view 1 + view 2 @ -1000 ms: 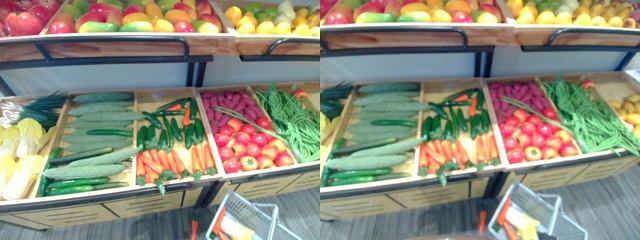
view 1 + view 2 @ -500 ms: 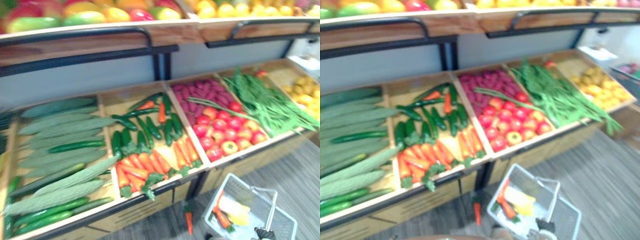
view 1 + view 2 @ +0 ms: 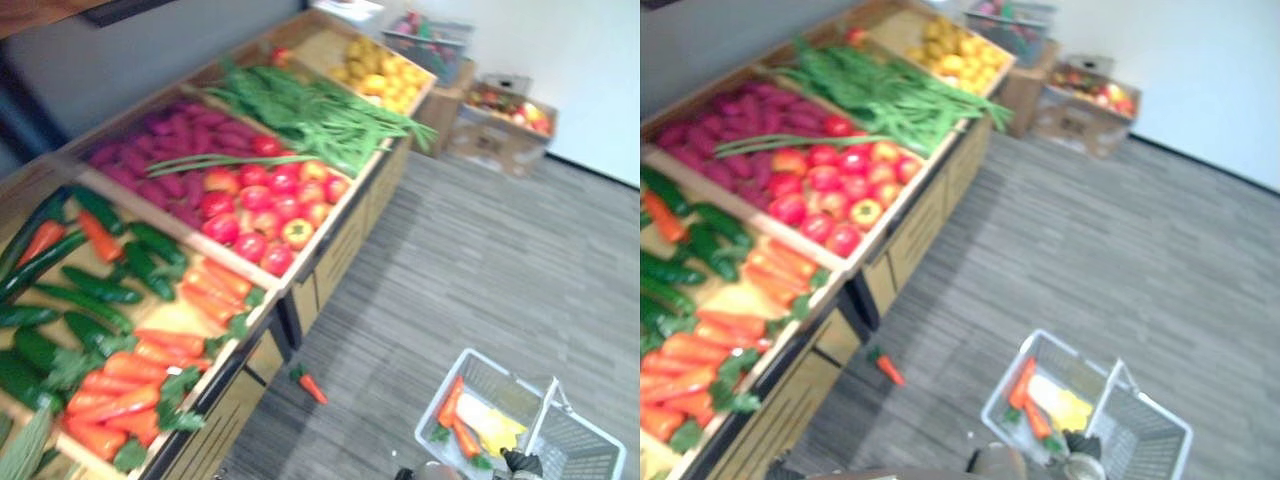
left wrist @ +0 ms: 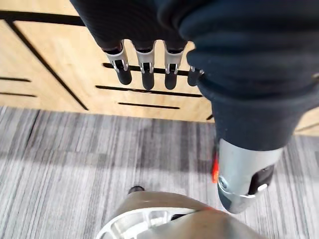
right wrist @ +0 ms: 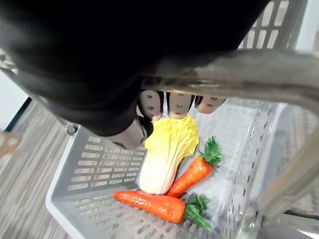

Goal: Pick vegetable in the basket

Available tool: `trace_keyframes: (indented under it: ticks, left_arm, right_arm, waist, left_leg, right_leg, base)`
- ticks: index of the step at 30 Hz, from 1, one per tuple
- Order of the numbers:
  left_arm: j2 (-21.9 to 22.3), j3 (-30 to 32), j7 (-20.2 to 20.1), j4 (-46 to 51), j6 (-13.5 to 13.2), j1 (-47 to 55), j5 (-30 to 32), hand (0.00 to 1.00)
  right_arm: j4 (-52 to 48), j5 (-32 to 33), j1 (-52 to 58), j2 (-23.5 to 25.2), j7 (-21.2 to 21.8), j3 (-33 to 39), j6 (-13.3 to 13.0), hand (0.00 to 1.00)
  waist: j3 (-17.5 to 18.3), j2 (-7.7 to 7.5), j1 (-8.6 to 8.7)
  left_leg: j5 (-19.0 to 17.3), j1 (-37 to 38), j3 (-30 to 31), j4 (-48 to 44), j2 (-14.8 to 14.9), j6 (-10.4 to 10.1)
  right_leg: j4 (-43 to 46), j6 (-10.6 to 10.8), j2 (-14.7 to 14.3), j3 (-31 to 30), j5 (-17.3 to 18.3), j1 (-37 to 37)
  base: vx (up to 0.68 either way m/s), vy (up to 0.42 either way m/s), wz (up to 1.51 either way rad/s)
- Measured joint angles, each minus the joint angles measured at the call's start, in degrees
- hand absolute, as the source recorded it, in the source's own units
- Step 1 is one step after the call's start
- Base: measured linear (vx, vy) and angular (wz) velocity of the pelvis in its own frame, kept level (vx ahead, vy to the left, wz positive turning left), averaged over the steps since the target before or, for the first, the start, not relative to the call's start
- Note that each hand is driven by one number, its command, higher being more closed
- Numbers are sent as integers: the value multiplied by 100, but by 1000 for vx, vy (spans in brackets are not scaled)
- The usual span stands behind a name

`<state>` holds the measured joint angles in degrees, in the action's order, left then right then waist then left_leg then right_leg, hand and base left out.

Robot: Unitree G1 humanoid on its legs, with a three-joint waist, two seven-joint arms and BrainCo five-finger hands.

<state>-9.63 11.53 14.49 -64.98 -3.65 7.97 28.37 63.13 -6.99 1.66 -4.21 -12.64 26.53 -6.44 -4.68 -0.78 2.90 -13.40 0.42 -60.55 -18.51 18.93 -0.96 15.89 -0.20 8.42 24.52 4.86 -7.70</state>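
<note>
Swinging right since a second ago, the head camera now looks along the bench (image 3: 345, 245) toward open floor (image 3: 450, 260); the whole picture has shifted, not the goods. The right hand (image 5: 169, 104) has its fingers curled round the metal handle (image 5: 239, 69) of the grey basket (image 5: 94, 159), which hangs below it. Under those fingers, on the basket's bottom, lie a yellow cabbage (image 5: 164, 154) and two carrots (image 5: 192, 174), touching one another. A loose carrot (image 3: 312, 387) lies on the floor well to that hand's left, at the bench's foot. The left hand (image 4: 144, 69) hangs with straight fingers before the bench's wooden front, holding nothing.
</note>
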Motion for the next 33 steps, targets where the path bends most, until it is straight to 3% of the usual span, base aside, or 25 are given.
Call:
trace_keyframes:
  ticks: [1, 2, 4, 5, 6, 7, 9, 10, 11, 13, 14, 15, 16, 18, 19, 22, 26, 30, 33]
  left_arm:
    - [-48, -39, 1, 4, 3, -135, 2, 0]
    - [-85, -31, -2, -13, 26, -212, 6, 0]
    - [40, -14, -1, -53, 40, -219, 35, 0]
    - [103, -2, 7, -34, 43, -220, 88, 0]
    - [84, -15, -1, -15, 16, -222, 143, 0]
    - [77, -51, -6, -4, 4, -222, 214, 0]
    - [114, -51, 0, -23, -1, -204, 213, 0]
    - [94, -51, 4, -47, 11, -200, 215, 0]
    - [96, -28, 38, -39, -1, -190, 210, 0]
    - [100, -12, 40, -13, -11, -140, 166, 0]
    - [137, 13, 36, -26, -7, -132, 154, 0]
    - [197, 17, 37, -37, -5, -123, 151, 0]
    - [307, 9, 39, -60, -10, -85, 137, 0]
    - [388, 5, 43, -72, -8, -54, 108, 0]
    - [405, 7, 45, -74, -9, -46, 105, 0]
    - [273, 28, 102, -47, -11, -10, 99, 0]
    - [236, 233, 103, -107, 9, 81, 102, 0]
    - [236, 233, 96, -114, 8, 69, 113, 0]
    - [248, 229, 86, -119, 8, 66, 115, 0]
  right_arm:
    - [100, 9, -89, 1, -4, -1, 44, 100]
    - [137, 9, -88, 5, 1, -19, 74, 100]
    - [254, 17, -106, -26, -6, -247, 111, 100]
    - [261, 22, -116, -14, -22, -241, 119, 100]
    - [264, 20, -83, -20, -23, -247, 116, 100]
    - [264, 19, -42, -98, -21, -397, 84, 100]
    - [254, 14, -26, -192, -7, -548, 42, 100]
    - [259, 7, -20, -173, 15, -654, 32, 100]
    - [257, -20, -17, -136, 73, -795, -24, 100]
    - [241, -182, -31, -147, 75, -985, -35, 100]
    - [183, -205, -79, -151, 74, -1143, -60, 100]
    - [207, -210, -128, -184, 78, -1195, -63, 100]
    - [204, -214, -177, -272, 78, -1305, -63, 100]
    - [179, -212, -261, -309, 79, -1362, -64, 100]
    - [189, -211, -267, -354, 79, -1364, -55, 100]
    - [190, -211, -233, -305, 83, -1558, -71, 100]
    - [211, -215, -246, -245, 123, -1586, -76, 100]
    - [207, -394, -256, -260, 133, -1571, -133, 100]
    - [209, -423, -255, -268, 171, -1457, -132, 100]
  waist:
    - [-25, -179, 24]
    - [-47, -227, 28]
    - [-101, -66, 24]
    - [-143, -136, 34]
    - [-140, -134, 31]
    - [-132, -75, 133]
    - [-164, 94, 153]
    - [-129, 107, 144]
    - [-169, 13, 136]
    - [-219, 3, 86]
    - [-262, -112, -21]
    - [-270, -113, -63]
    - [-316, -19, -167]
    - [-337, 105, -165]
    - [-349, 143, -200]
    - [-336, -37, -164]
    - [-290, -142, -187]
    - [-257, -95, -205]
    - [-263, -55, -220]
  left_leg:
    - [-4, -49, -183, -326, 31, -11]
    - [-13, -69, -205, -535, 111, -20]
    - [-54, -131, -120, -1714, 941, -73]
    - [-246, -158, 22, -1750, 1007, -305]
    - [-321, -194, 78, -1666, 995, -365]
    - [-245, -356, 165, -1537, 1006, -283]
    - [282, -352, 87, -1329, 1108, -35]
    - [356, -231, 179, -1485, 1157, -99]
    - [507, -247, 721, -1671, 1093, -102]
    - [685, -432, 1879, -1956, 905, 77]
    - [450, -734, 3066, -1893, 435, -119]
    - [207, -715, 3661, -1504, 47, -294]
    - [66, -611, 4604, -575, -606, -388]
    - [228, -512, 5167, 427, -949, -382]
    - [421, -507, 5318, 529, -1019, -461]
    - [201, -559, 5116, 491, -1255, -496]
    - [-37, -502, 4921, 303, -1350, -432]
    - [-87, -353, 5196, 358, -1458, -295]
    - [-87, -31, 5168, 523, -1448, -283]
  right_leg:
    - [79, 283, 266, 58, 330, -135]
    - [-13, 384, 203, 56, 398, -81]
    - [-344, 239, -227, -63, 369, 218]
    - [-355, 220, -259, -168, 380, 311]
    - [-359, 219, -258, -225, 381, 358]
    - [-397, 218, -297, -241, 382, 496]
    - [-387, 247, -433, -284, 400, 588]
    - [-429, 284, -423, -384, 434, 641]
    - [-457, 284, -405, -598, 433, 705]
    - [-484, 281, -416, -1007, 431, 718]
    - [-531, 292, -356, -1432, 421, 733]
    - [-584, 322, -291, -1651, 367, 691]
    - [-693, 380, -275, -2109, 250, 633]
    - [-787, 458, -331, -2453, 200, 565]
    - [-802, 496, -369, -2552, 185, 534]
    - [-1275, 705, -157, -2700, -111, 602]
    - [-1395, 791, -87, -2800, -183, 665]
    - [-1395, 799, -56, -2809, -188, 688]
    - [-865, 728, -107, -2823, -137, 546]
  base:
    - [41, -209, -68]
    - [62, -355, -91]
    - [41, -291, -78]
    - [-9, -155, -50]
    - [-29, -78, -37]
    - [-20, -40, -27]
    - [-7, -8, -43]
    - [-12, 3, -81]
    - [-10, -4, -79]
    - [-22, 19, -104]
    - [-2, 96, -133]
    - [-6, 174, -182]
    - [-24, 158, -149]
    - [-48, 197, -117]
    - [-44, 239, -83]
    - [54, 208, -33]
    - [128, 151, -27]
    - [188, 48, -27]
    - [141, 23, -40]
